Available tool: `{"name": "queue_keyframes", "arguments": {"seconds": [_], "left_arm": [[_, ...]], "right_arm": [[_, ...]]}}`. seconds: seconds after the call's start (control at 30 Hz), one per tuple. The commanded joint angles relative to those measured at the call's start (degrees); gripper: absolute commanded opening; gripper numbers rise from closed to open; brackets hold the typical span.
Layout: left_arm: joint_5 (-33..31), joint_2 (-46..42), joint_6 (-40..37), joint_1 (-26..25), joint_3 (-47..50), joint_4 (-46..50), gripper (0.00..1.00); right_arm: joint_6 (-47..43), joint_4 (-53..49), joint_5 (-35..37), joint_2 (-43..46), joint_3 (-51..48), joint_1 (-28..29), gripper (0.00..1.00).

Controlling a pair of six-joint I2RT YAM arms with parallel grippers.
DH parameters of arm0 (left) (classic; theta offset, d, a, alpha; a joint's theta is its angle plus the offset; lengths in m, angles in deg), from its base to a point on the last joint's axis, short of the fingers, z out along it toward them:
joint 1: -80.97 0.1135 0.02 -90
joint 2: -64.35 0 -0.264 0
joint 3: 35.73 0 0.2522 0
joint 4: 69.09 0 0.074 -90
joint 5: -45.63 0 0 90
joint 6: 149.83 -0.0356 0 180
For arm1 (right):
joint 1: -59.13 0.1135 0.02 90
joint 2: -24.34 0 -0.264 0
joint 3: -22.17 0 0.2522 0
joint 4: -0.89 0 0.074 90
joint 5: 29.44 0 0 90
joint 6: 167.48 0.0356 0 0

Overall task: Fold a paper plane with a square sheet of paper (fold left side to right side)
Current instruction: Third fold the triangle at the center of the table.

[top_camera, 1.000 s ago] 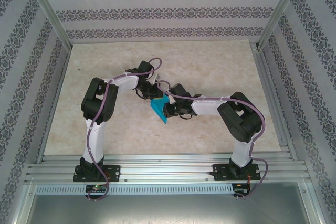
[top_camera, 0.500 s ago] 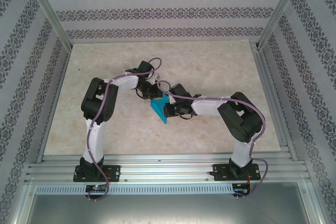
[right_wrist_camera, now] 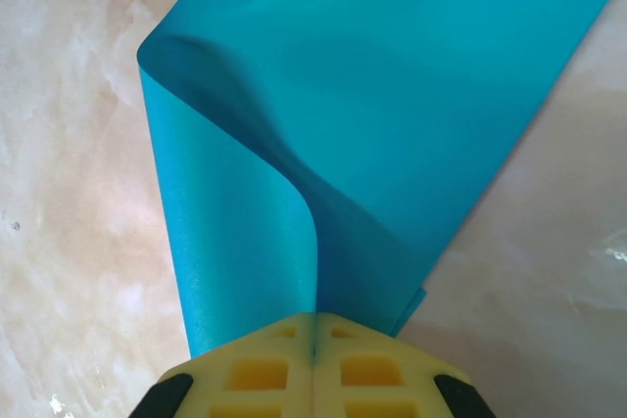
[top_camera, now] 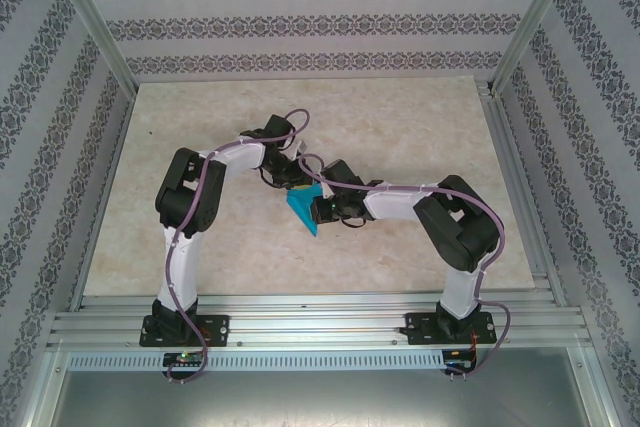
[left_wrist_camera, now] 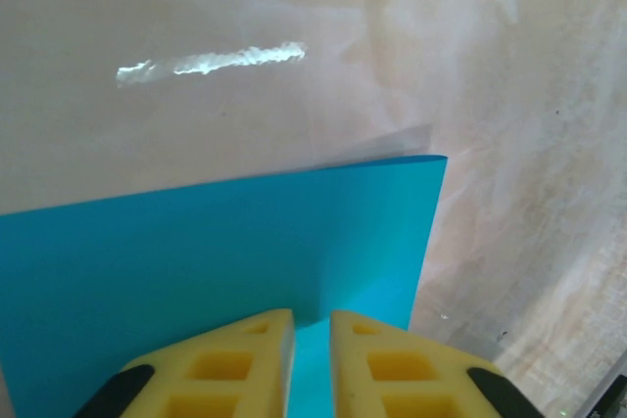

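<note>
Right wrist view: the thin, bright cyan-blue square sheet of paper [right_wrist_camera: 392, 124] is seen doubled over on itself, the bend at its left side being a soft, rounded loop, not a pressed crease, with the upper layer standing clear of the lower one. Both layers are pinched at the near edge by the right gripper [right_wrist_camera: 313, 340], whose yellow foam-padded fingers are closed flat together on the paper. In the left wrist view the face of the sheet lies beneath the fingers of the left gripper [left_wrist_camera: 312, 340], which are parted by a narrow gap wider than the paper itself, so little or no hold is judged to be given there. From above, the sheet is found at the middle of the beige marbled tabletop [top_camera: 400, 127], between the two wrists. The main risk is judged to be spring-back: with the bend unpressed and one end barely restrained, the upper layer could be lifted open again, or the edges could be drawn out of line, and a skewed crease would then be set. A pull by the closed gripper could also cause the paper to be wrinkled or torn at the pinch, and the whole sheet could be dragged across the smooth surface.
</note>
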Motion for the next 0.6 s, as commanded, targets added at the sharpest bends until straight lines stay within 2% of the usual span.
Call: {"name": "queue_keyframes", "arguments": {"seconds": [0.0,0.23,0.3,0.37,0.47,0.57], "left_arm": [[-1.24,-0.31,-1.92,-0.23,-2.77,5.3,0.27],[-3.05,-4.53,-3.2,3.41,-5.78,9.54,0.46],[-3.46,-6.16,-3.14,4.39,-4.43,9.45,0.47],[-3.09,-8.0,-2.8,4.74,-1.92,8.21,0.41],[0.66,-11.29,-0.65,4.8,4.59,3.53,0.24],[3.38,-14.72,2.56,4.17,11.41,-2.35,0.15]], "right_arm": [[-0.12,-3.7,1.27,-3.12,-0.18,1.09,0.0],[-0.48,-4.26,1.41,-3.34,0.25,1.26,0.0],[-0.48,-4.25,1.41,-3.43,0.49,1.38,0.0],[-0.56,-4.36,1.41,-3.51,0.65,1.53,0.0],[-0.68,-4.71,1.58,-3.63,0.99,1.62,0.0],[-0.82,-4.85,1.67,-3.61,1.03,1.76,0.0]]}}
